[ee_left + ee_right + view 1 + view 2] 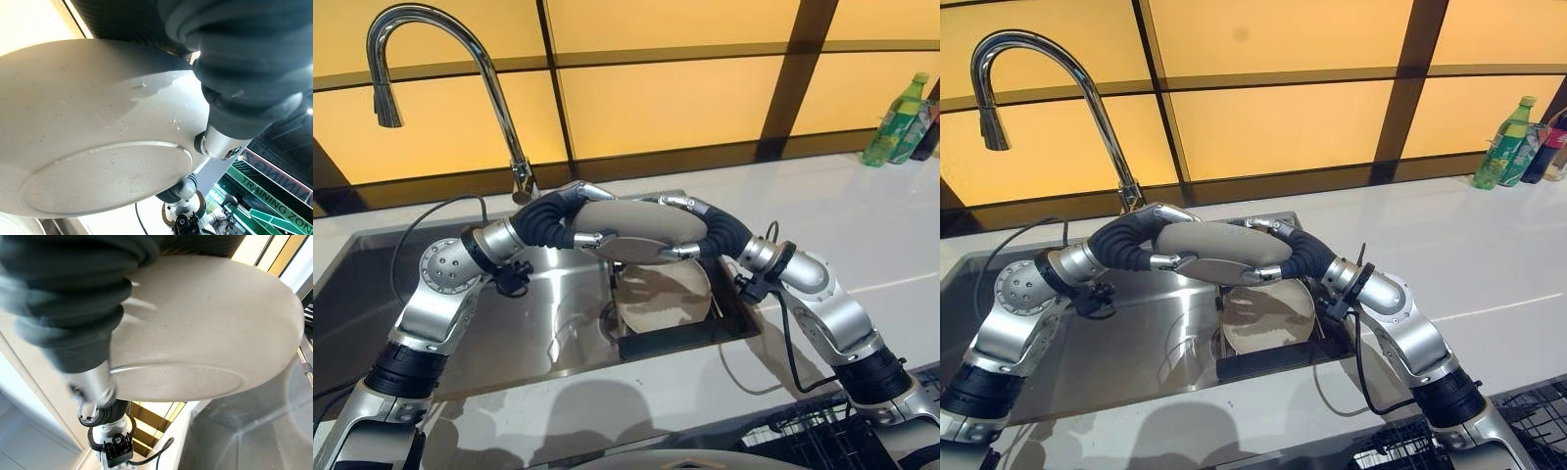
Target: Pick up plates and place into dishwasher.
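Our fingers (595, 238) curl over both rims of a grey plate (641, 233), the left hand (579, 211) clamping one edge and the right hand (690, 227) closing on the other, and we hold it tilted above the steel sink (538, 333), where a second plate (663, 294) leans in a dark rack (668, 342). We judge the handover to the right hand nearly done; next the left hand must let go.
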You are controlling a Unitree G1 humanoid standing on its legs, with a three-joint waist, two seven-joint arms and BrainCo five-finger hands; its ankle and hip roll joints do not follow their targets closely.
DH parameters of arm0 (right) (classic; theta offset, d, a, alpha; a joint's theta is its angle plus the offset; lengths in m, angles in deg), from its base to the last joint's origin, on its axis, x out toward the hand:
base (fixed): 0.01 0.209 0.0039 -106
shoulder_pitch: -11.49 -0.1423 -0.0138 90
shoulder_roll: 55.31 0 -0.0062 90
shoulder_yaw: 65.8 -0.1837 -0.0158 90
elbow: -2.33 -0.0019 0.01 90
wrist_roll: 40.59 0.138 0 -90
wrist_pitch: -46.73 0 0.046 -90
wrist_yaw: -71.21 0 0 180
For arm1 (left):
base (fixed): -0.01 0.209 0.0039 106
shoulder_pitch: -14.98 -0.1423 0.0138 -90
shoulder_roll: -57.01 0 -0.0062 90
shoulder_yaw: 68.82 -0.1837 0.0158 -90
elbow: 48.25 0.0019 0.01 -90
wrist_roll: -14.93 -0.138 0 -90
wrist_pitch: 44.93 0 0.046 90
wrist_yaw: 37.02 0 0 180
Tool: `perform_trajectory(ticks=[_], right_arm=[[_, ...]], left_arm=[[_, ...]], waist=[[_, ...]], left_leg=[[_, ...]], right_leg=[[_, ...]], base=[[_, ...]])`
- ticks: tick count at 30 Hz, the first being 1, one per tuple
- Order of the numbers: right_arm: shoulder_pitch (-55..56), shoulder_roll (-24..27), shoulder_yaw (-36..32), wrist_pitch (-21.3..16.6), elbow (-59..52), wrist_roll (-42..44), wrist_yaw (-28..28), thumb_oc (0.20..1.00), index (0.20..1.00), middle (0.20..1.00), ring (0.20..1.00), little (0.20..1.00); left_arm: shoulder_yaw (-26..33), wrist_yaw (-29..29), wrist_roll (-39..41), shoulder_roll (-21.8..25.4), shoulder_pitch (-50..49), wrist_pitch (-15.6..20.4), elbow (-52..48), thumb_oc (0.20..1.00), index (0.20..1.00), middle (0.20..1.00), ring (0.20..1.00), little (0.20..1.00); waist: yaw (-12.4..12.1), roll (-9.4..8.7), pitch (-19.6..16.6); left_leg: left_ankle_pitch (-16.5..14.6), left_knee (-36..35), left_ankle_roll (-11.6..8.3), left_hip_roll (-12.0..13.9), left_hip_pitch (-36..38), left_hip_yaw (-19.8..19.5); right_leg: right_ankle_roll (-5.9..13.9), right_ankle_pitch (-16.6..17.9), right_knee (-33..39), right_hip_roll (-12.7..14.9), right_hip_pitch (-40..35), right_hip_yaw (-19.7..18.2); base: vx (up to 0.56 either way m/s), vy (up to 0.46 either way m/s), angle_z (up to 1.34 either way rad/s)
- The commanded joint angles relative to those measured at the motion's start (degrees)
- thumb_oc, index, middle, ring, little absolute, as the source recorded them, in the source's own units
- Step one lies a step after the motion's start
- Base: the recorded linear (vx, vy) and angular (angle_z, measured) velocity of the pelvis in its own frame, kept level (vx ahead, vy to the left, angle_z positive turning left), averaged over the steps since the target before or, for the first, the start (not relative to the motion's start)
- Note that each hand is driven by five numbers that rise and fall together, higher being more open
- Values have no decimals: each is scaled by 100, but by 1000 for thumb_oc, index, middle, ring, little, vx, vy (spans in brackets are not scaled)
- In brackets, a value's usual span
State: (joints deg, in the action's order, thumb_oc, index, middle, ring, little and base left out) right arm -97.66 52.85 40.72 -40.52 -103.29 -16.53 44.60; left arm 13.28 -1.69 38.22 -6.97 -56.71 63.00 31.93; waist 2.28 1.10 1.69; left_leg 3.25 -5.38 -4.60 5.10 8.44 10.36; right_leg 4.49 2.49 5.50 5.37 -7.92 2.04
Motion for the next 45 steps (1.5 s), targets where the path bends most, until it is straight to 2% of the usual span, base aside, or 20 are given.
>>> perform_trajectory(ticks=[1, 11, 13, 14, 20, 21, 22, 23, 35, 40, 45], right_arm=[[-624, -336, 296, -257, -517, -26, 22, 200, 200, 200, 200, 200], [-470, -97, 171, -197, -492, -203, -126, 200, 200, 200, 200, 200], [-480, -33, 142, -203, -479, -220, -152, 200, 200, 200, 200, 200], [-481, -10, 131, -200, -486, -216, -123, 200, 200, 200, 200, 200], [-479, -46, -21, -298, -432, -209, 172, 200, 200, 200, 200, 200], [-460, -78, -49, -340, -419, -235, 253, 200, 200, 200, 200, 200], [-441, -108, -81, -370, -407, -268, 306, 200, 200, 200, 200, 200], [-397, -155, -155, -425, -406, -306, 410, 200, 200, 200, 200, 200], [36, -227, -875, -767, -403, -455, 966, 200, 200, 200, 200, 200], [134, -249, -1103, -848, -348, -533, 1244, 200, 200, 200, 200, 200], [345, -283, -1417, -953, -345, -623, 1479, 200, 200, 200, 200, 200]], left_arm=[[-128, -246, 214, -187, 429, 145, -43, 200, 200, 200, 200, 200], [-63, -249, 275, -150, 409, 192, -4, 200, 200, 200, 200, 200], [-28, -266, 298, -124, 394, 186, -24, 200, 200, 200, 200, 200], [-28, -281, 304, -132, 390, 175, -29, 200, 200, 200, 200, 200], [67, -670, 348, -246, 303, 35, 21, 200, 200, 200, 200, 200], [92, -737, 362, -294, 278, -3, 44, 338, 338, 338, 338, 338], [114, -793, 343, -335, 247, -33, 46, 617, 617, 617, 617, 617], [147, -943, 354, -400, 195, -59, 55, 1000, 1000, 1000, 1000, 1000], [563, -1459, 531, -802, -186, -124, -80, 1000, 1000, 1000, 1000, 1000], [786, -1948, 497, -887, -280, 94, 14, 1000, 1000, 1000, 1000, 1000], [1056, -2069, 552, -1021, -510, 160, 66, 1000, 1000, 1000, 1000, 1000]], waist=[[28, -198, -7], [71, -222, -3], [69, -234, -1], [71, -228, -6], [61, -240, 0], [62, -241, -1], [59, -242, 2], [60, -245, 11], [76, -259, 14], [81, -258, -1], [105, -255, -25]], left_leg=[[-280, 62, 80, 69, 207, -105], [-281, 58, 90, 56, 227, -96], [-204, 52, 92, 54, 193, -89], [-280, 56, 87, 60, 230, -99], [-200, 41, 87, 63, 190, -125], [-200, 41, 88, 64, 188, -130], [-200, 43, 88, 66, 184, -134], [-200, 43, 89, 65, 182, -149], [-184, 39, 62, 118, 165, -163], [-176, 39, 43, 146, 151, -163], [-153, 39, 14, 186, 141, -145]], right_leg=[[282, 187, -67, 352, 27, 329], [284, 191, -76, 350, 15, 287], [269, 256, -75, 352, 52, 289], [283, 188, -77, 349, 10, 294], [248, 245, -67, 321, 41, 275], [242, 244, -68, 315, 46, 266], [239, 242, -67, 312, 45, 265], [234, 239, -67, 302, 45, 257], [205, 223, -53, 254, 43, 299], [187, 213, -50, 227, 58, 311], [170, 225, -50, 192, 99, 283]], base=[[0, 0, 0], [0, 0, 0], [-24, -2, 0], [0, 0, 0], [-17, -3, 1], [-55, -14, 1], [0, 0, 0], [0, 0, 0], [-20, -28, 2], [-30, -51, 2], [-23, -68, 0]])
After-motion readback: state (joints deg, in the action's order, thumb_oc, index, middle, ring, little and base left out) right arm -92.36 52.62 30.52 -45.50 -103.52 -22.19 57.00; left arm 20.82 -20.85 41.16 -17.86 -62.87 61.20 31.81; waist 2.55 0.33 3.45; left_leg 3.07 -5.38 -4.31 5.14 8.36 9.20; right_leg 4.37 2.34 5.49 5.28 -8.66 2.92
